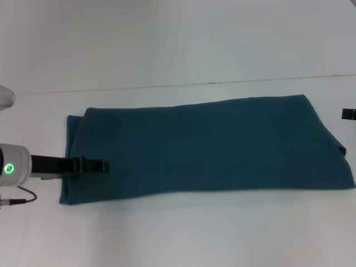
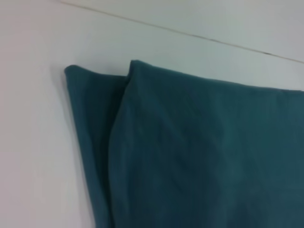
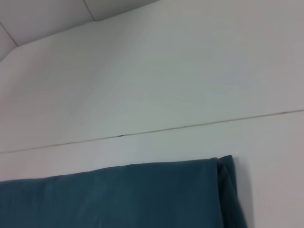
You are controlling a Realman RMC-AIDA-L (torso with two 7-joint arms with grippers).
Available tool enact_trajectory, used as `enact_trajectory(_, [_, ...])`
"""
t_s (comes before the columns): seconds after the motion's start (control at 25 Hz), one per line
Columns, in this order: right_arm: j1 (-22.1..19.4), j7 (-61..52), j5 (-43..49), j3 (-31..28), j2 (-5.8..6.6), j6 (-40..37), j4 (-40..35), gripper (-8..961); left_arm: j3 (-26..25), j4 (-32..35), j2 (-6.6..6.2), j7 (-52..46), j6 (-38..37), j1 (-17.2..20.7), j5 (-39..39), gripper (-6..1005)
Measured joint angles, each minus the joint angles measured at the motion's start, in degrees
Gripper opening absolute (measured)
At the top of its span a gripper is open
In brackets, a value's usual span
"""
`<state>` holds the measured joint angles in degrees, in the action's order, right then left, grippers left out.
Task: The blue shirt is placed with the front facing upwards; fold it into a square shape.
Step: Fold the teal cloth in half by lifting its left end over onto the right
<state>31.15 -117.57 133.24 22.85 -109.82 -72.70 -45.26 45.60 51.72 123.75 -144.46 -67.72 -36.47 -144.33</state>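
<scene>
Head view: blue shirt [image 1: 206, 147] folded, white table [image 1: 178, 50].

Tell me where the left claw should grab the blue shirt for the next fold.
Probably the short left end of the blue shirt, coming in from the robot's left. It lies as a long flat band, and there the layers are offset, leaving an edge to pinch. The left claw is already over that end.
</scene>
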Motion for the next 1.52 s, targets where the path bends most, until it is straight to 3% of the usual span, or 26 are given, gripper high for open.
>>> enact_trajectory(0.36, [0.6, -0.3, 0.0, 0.0, -0.02, 0.0, 0.0, 915, 1.0, -1.3, -0.09, 0.4, 1.0, 0.2, -0.1, 906])
enact_trajectory(0.84, [1.1, -0.3, 0.0, 0.1, 0.06, 0.1, 0.0, 916, 0.2, 2.7, -0.59, -0.4, 1.3, 0.9, -0.3, 905])
enact_trajectory(1.52, [1.2, -0.3, 0.0, 0.0, 0.12, 0.3, 0.0, 915, 0.2, -1.2, -0.62, -0.9, 5.6, 1.1, -1.1, 906])
